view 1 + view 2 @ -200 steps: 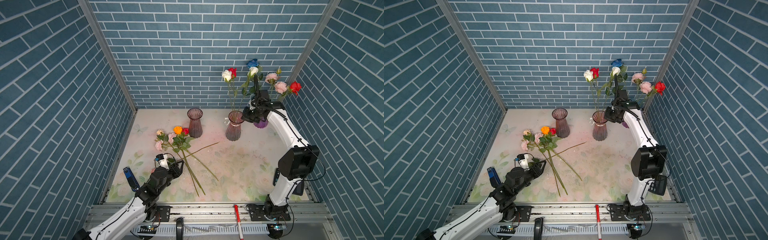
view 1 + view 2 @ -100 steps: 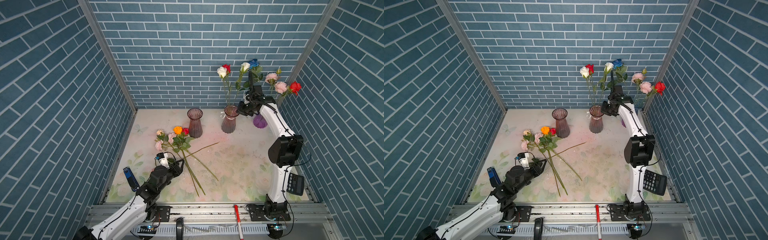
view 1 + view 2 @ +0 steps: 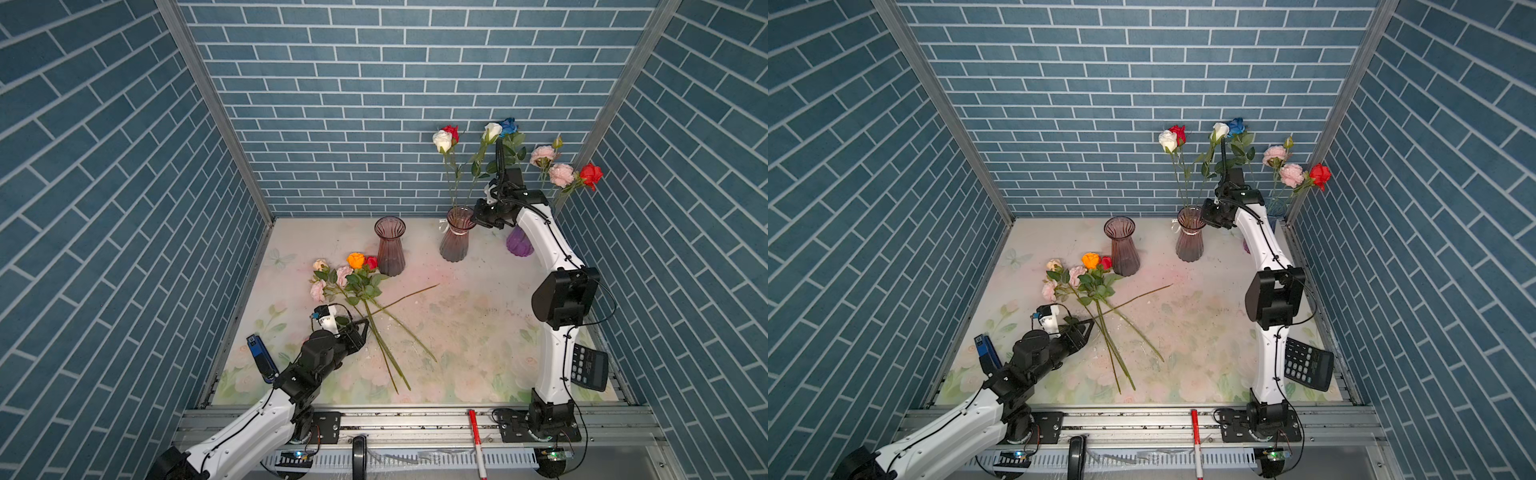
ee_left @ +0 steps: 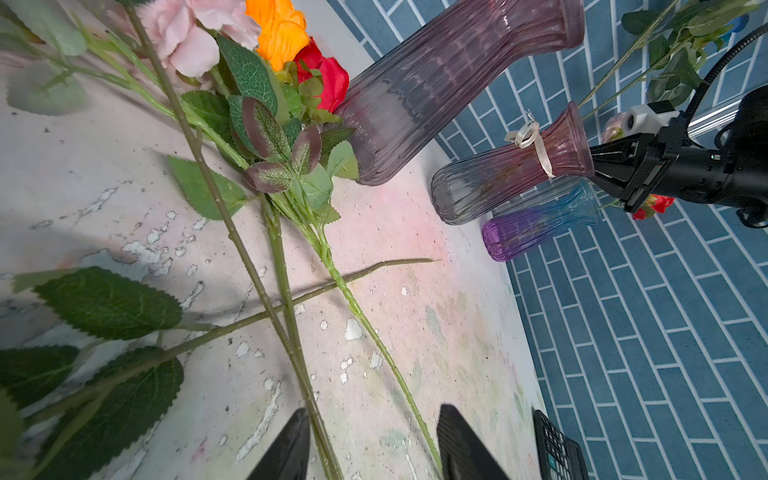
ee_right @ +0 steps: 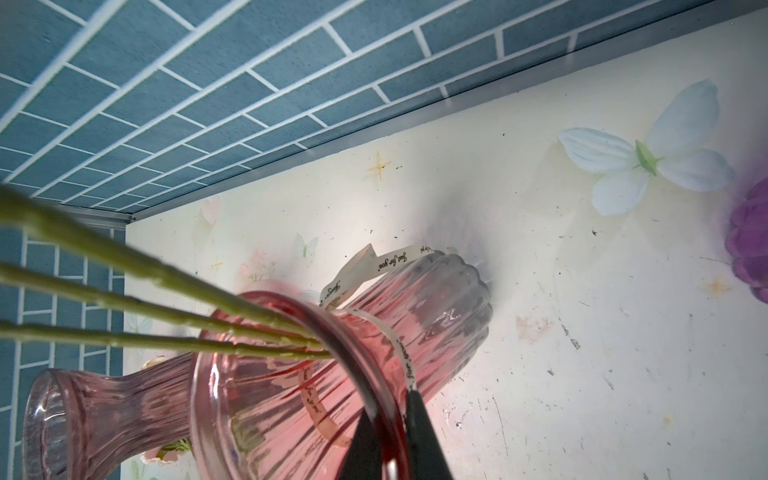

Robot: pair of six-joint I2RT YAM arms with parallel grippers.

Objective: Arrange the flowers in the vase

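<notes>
Flowers [image 3: 353, 278] lie loose on the desk [image 3: 478, 324], well apart from the ribboned vase [image 3: 455, 245]; three stems [image 5: 83, 237] stand inside it, right fingers [image 5: 424, 440] clamped on its rim, left fingers [image 4: 286, 449] apart above loose stems

We identify the pink vase [image 3: 455, 245], right of centre in both top views, as ribbed, glossy, translucent glass. A printed, cloth-like ribbon [image 5: 386, 259] sits at its neck. The flowers [image 4: 266, 129] show cloth-like petals, matt veined leaves and smooth plastic-looking stems. The floral mat [image 4: 395, 232] is matt, with flaked white patches.
</notes>
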